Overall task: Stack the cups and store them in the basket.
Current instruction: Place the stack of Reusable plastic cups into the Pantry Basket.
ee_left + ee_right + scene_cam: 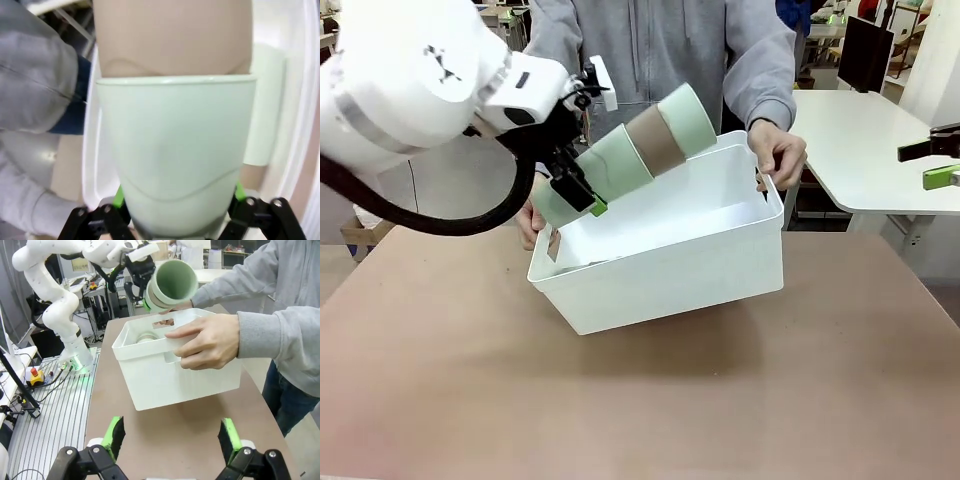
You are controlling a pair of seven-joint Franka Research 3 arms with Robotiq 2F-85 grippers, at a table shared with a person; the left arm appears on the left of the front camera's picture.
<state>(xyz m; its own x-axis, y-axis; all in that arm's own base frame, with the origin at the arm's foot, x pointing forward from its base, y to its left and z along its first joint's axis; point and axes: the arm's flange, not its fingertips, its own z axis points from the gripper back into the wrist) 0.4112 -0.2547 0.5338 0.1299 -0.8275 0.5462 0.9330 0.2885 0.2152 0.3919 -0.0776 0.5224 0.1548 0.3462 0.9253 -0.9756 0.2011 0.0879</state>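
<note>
Cups [640, 150], nested mint-tan-mint, clamped at the base by the left gripper [570, 195] and slanted over the basket [660, 265], mouth away from the fingers. Basket tipped toward them by the person's hand [778, 150], presumably to ease entry.

Left wrist: stack running straight ahead of the green pads [118, 197]; basket floor mostly hidden behind it.

Right wrist: right gripper [171, 435] spread wide, holding nothing, well short of the basket; something pale inside, hard to identify.

Three stacked cups [625, 150] show: two mint green, one tan-brown. One white basket [665, 270], two robot claws, two person's hands, one desk [620, 400]
</note>
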